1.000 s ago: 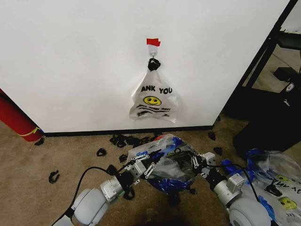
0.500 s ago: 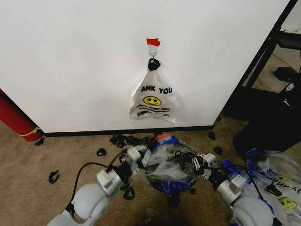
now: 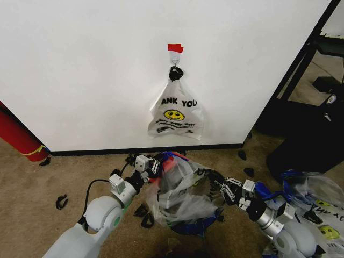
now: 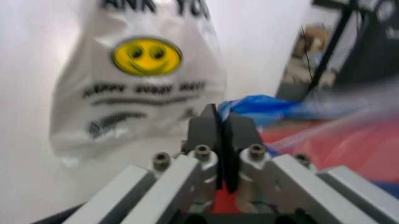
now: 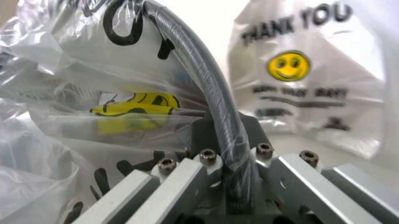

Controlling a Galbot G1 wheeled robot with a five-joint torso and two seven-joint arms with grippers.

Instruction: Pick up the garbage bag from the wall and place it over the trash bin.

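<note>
Head view, garbage bag (image 3: 183,196) draped over trash bin, left tool (image 3: 155,164) and right tool (image 3: 219,186) clamping its rim.

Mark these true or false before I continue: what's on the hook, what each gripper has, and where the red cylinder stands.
1. A smiley-print white plastic bag hangs on the small metal hook on the white wall. True.
2. The left gripper is open and holds nothing. False: it is shut on the translucent blue-handled garbage bag.
3. The right gripper grips that bag's other side. True.
4. The red cylinder with a yellow band stands on the robot's right. False: it stands on its left.
</note>
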